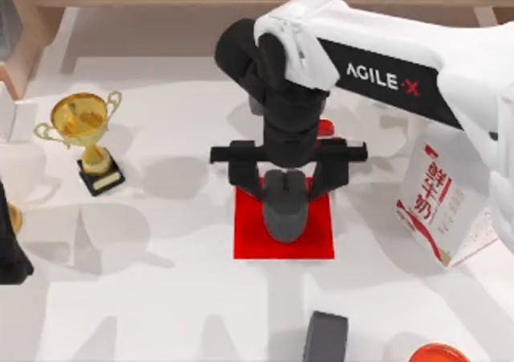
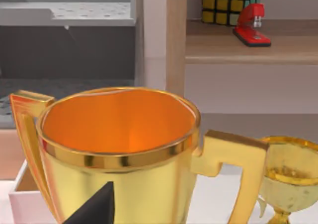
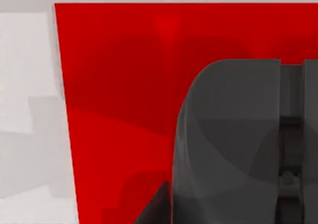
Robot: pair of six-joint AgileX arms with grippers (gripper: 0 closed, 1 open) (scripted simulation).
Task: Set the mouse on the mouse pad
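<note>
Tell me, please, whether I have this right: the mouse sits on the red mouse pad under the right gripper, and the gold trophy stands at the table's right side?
One thing is wrong: the gold trophy stands at the table's left side, as the top view shows. The rest holds: the mouse sits on the red mouse pad under the right gripper.

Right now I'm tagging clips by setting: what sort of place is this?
Probably a rendered office or study desk: a flat red square mouse pad with a dark grey oval mouse on it, a gold trophy, and a wooden shelf holding a red stapler.
</note>
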